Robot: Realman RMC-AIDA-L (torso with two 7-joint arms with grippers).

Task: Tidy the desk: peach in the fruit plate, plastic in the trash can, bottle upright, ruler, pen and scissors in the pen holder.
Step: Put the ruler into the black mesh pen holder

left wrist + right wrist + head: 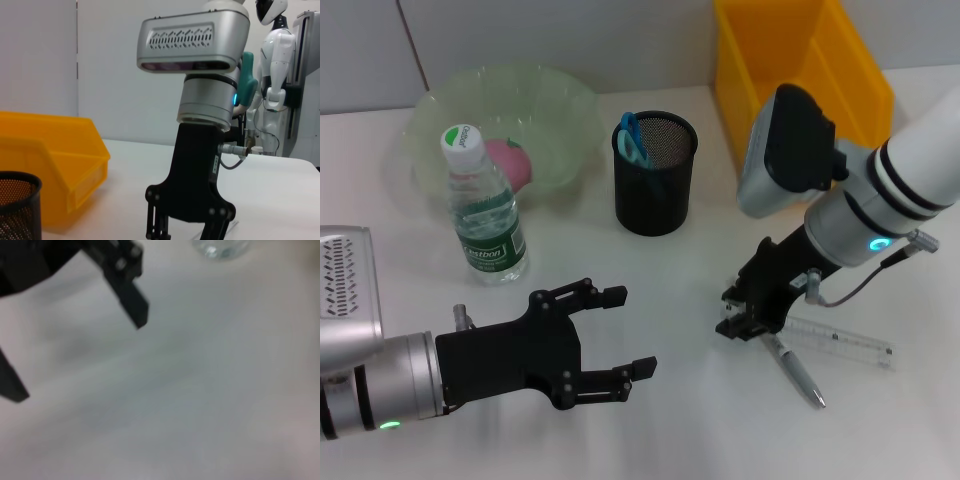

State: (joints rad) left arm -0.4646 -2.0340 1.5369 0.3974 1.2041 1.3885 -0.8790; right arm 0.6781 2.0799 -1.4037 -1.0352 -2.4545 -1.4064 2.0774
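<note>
White table (650, 420): your right gripper (745, 322) sits at 4 o'clock, down on the pen's (796, 372) upper end, ruler (840, 342) there too; can't tell its jaws. Left gripper (610, 335) at 7 o'clock, jaws wide open, empty. Bottle (485, 210) upright at 10, peach (510, 160) in the fruit plate (560, 110), scissors (633, 138) in the pen holder (655, 175) at 12.

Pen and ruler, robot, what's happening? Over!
Right gripper down at pen and ruler; can't tell its jaws. Left gripper open, idle. Scissors already in pen holder.
</note>
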